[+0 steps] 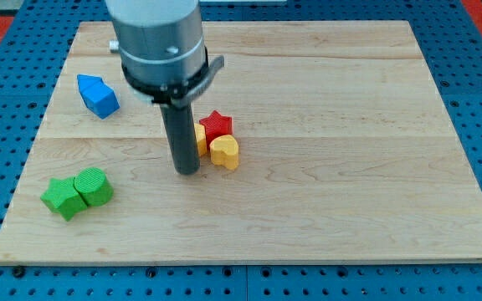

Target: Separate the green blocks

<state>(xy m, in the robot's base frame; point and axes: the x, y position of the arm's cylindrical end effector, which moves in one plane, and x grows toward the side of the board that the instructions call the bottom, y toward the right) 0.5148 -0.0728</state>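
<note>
Two green blocks lie touching near the view's bottom left: a green star-like block [62,197] and a green round block [94,186] to its right. My tip [187,170] rests on the board, well to the right of the green blocks and just left of a yellow block cluster. It touches none of the green blocks.
A red star [217,125] sits right of the rod, with a yellow heart-shaped block [225,151] below it and another yellow block [200,138] partly hidden behind the rod. A blue block [98,95] lies at the upper left. The wooden board [350,167] sits on a blue pegboard.
</note>
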